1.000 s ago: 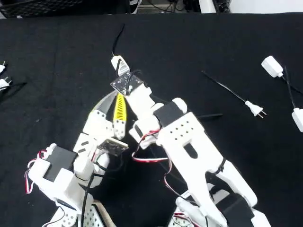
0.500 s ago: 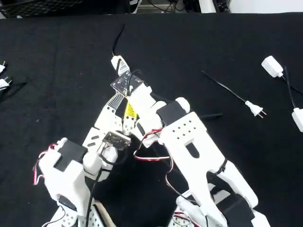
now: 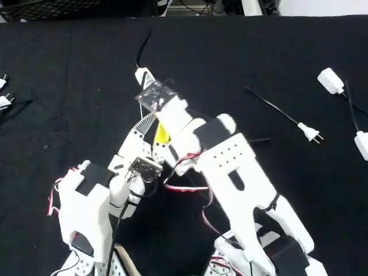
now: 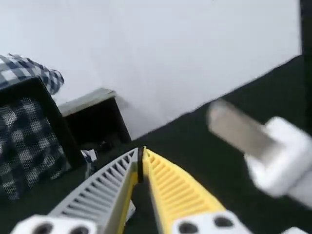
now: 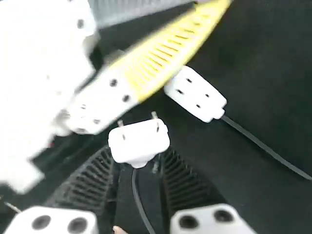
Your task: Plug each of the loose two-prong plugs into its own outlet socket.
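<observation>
From up high, the white socket [image 3: 143, 75] lies on the black table [image 3: 69, 86] where both arms meet (another loose plug [image 3: 310, 133] lies well off). Left wrist: the left gripper [image 4: 141, 158] is pinched closed on nothing. Right wrist: the right gripper [image 5: 138, 155] squeezes a white plug [image 5: 139, 139], its prongs pointing at the left gripper's yellow finger, just apart.

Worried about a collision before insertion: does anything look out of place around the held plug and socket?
Yes. The shut left gripper lies across the space just ahead of the plug held in the right gripper, beside the outlet socket. The prongs point at its yellow finger, not the socket's slots.
</observation>
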Robot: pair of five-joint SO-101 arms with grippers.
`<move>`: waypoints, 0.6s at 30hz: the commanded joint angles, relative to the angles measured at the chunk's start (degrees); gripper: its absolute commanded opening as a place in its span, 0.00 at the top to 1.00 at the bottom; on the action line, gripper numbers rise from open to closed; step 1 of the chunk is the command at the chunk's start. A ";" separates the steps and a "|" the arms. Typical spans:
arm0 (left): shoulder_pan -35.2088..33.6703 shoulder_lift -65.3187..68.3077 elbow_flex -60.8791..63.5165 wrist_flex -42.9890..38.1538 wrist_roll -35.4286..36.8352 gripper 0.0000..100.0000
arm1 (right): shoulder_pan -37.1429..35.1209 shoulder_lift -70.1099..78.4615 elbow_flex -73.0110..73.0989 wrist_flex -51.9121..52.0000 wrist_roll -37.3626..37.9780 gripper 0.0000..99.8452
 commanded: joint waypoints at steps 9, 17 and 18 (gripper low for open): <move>-2.51 -12.48 5.67 5.71 0.97 0.97 | 11.16 1.80 -1.10 -2.55 0.79 0.99; 0.66 -26.37 8.57 21.98 10.11 0.97 | 10.81 8.66 -2.24 -3.08 0.00 0.99; 1.36 -28.84 9.10 24.53 11.16 0.97 | 10.81 8.84 -2.33 -2.99 0.00 0.99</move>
